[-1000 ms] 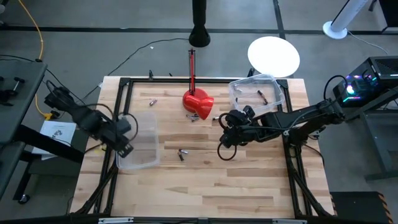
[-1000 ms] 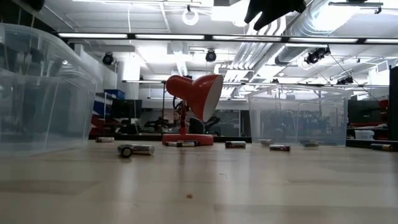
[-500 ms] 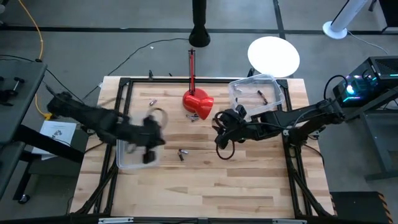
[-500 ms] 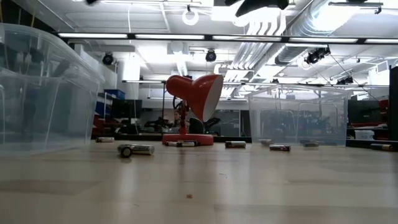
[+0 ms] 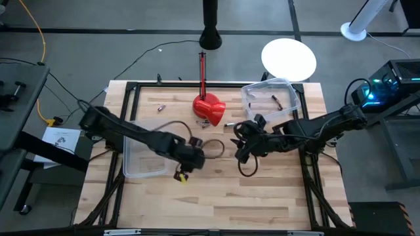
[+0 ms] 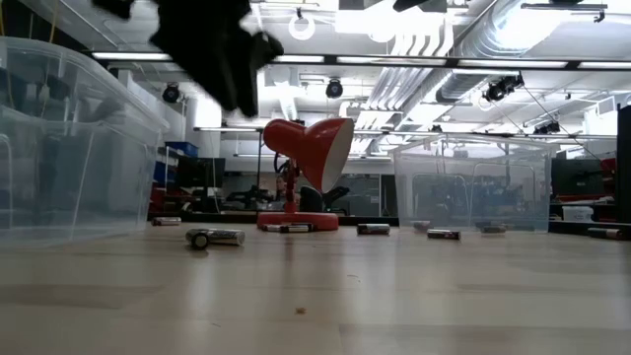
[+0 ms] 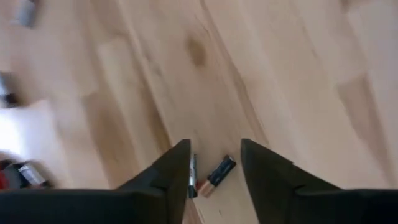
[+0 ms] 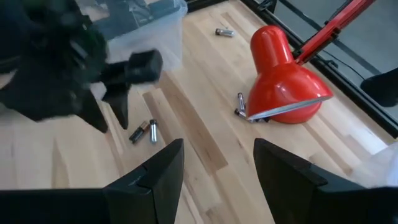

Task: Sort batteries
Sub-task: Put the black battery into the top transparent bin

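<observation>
High view shows my left gripper (image 5: 186,167) reaching out over the middle of the pale, grainy wooden table (image 5: 262,196), past the near edge of the clear plastic bin (image 5: 144,147) on my left. Its two dark, wedge-shaped fingers (image 7: 168,171) stand apart with a plain gap between them, holding nothing, and through that gap the left wrist view looks down on a pair of batteries (image 7: 208,176): small cylinders lying just beside each other on the boards, one dark with a coppery end.

My right gripper (image 5: 240,152) hangs over the table nearer the second clear bin (image 5: 272,98), which sits at the far right corner and has a small dark cylinder lying in it. Its fingers (image 8: 158,171) are partly open and empty. From the right wrist view I see the same pair on the wood directly under the tips of my left gripper.

More batteries (image 8: 240,104) lie below the rim of the glossy red lamp shade (image 5: 209,108), which is held tipped above the table, its thin red stem (image 5: 202,69) running back. One more battery (image 5: 161,106) lies alone near the far left edge.
</observation>
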Tool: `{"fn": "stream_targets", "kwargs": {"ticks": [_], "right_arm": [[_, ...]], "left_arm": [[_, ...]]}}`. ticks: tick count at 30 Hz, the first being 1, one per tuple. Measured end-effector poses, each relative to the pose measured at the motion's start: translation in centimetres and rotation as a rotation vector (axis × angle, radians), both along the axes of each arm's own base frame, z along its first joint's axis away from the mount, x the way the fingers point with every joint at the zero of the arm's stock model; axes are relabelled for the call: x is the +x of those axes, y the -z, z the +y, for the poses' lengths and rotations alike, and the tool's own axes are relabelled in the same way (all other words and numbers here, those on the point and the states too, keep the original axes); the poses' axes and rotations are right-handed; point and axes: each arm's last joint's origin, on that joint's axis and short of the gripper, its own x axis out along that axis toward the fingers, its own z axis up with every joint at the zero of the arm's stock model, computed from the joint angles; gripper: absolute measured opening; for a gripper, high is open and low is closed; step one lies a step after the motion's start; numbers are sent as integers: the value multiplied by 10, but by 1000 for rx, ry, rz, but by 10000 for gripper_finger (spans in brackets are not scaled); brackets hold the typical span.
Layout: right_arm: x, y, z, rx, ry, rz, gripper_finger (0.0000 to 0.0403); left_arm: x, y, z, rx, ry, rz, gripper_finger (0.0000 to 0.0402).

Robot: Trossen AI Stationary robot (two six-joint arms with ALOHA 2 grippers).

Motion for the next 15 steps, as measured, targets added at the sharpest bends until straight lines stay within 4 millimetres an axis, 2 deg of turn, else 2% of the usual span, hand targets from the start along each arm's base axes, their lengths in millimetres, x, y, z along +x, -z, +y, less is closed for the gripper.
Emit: {"fn": "stream_targets", "kwargs": {"ticks": [6, 15], "right_arm": [[-3, 2, 3, -11, -12, 29, 189], [-5, 4, 1, -31, -3, 55, 189]], "left_arm": [[11, 43, -13, 95, 188, 119, 186], [17, 82, -7, 166, 261, 273, 186]]}}
